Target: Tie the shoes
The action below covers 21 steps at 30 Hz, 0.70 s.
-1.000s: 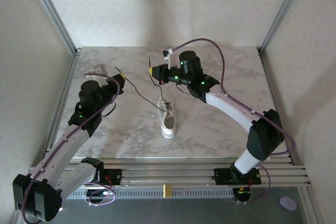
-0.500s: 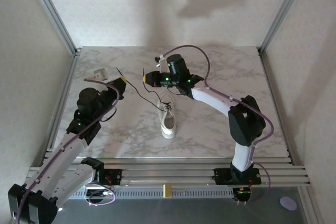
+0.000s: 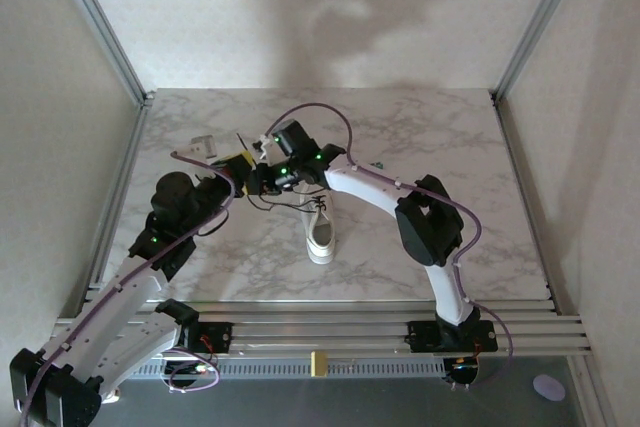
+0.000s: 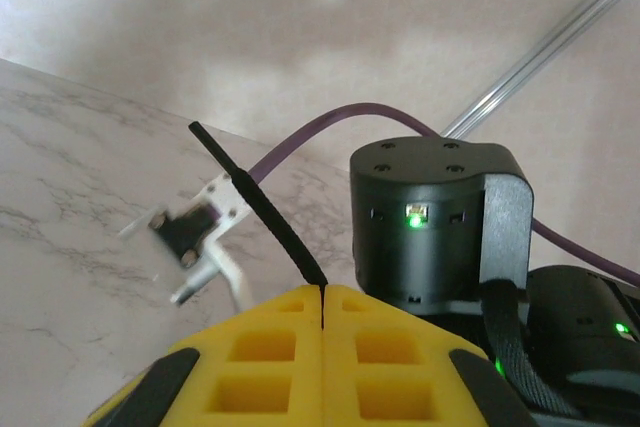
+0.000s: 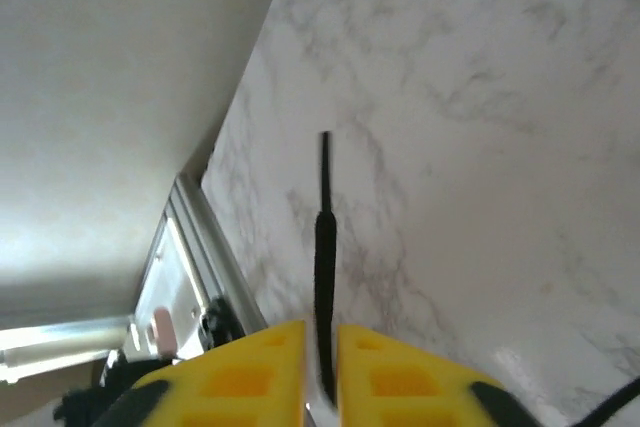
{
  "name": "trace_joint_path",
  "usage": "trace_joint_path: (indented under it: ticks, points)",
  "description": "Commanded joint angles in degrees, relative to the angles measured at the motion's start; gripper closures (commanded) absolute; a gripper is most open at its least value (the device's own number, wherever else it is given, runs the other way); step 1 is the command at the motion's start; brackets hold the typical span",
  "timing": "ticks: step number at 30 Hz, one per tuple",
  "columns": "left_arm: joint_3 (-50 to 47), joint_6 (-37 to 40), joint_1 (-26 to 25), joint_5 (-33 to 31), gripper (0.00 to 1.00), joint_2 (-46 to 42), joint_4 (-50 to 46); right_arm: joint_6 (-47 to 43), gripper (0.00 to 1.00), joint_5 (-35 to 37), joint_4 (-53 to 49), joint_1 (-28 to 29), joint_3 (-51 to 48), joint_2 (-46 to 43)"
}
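Top external view: one white marble-patterned table (image 3: 420, 137) carries two arms. One small white low-top sneaker (image 3: 320, 234) lies near the table's middle, just right of and nearer than the spot where the arms' grippers meet.

The left gripper (image 4: 323, 299) has its yellow pads pressed together on one thin black lace end (image 4: 262, 209), whose tip pokes out beyond them. The right gripper (image 5: 322, 332) has its pads a crack apart, with the second lace end (image 5: 325, 217) lying in the gap, apparently loose.

This looks like crossing the two laces for the knot. Doing it well likely means a firm left pinch, slack enough that the sneaker isn't dragged, and a clean right release.

One small pale object (image 3: 203, 143) sits at the far left, too blurred to identify.
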Motion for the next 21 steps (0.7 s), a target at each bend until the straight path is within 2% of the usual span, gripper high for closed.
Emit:
trace_joint_path:
  ticks: [1,4,9,12,17,21]
  points:
    - [0.0,1.1,-0.6,-1.1,1.0,-0.7,0.2,-1.1,0.69,3.8,-1.8,-1.0,-1.9,-3.4]
    - [0.9,0.5,-0.7,-3.6,1.0,0.1,-2.2,-0.5,0.6,13.4,-1.8,-2.7,-5.7,-7.7]
    - [4.3,-1.7,-0.6,-10.2,1.0,3.9,-8.0,-1.6,0.63,33.5,3.4,-5.3,-19.4,-19.9]
    - [7.4,-2.4,-0.5,-12.5,1.0,8.0,-10.2,-6.5,0.63,40.6,9.5,-4.3,-28.6,-28.5]
    - [14.8,-2.5,0.7,-10.1,1.0,17.6,-13.8,-15.9,0.62,44.0,14.2,0.3,-38.1,-38.3]
    - [20.5,-2.1,2.6,-6.5,1.0,25.9,-17.1,-24.1,0.62,36.2,12.9,4.8,-39.0,-39.6]
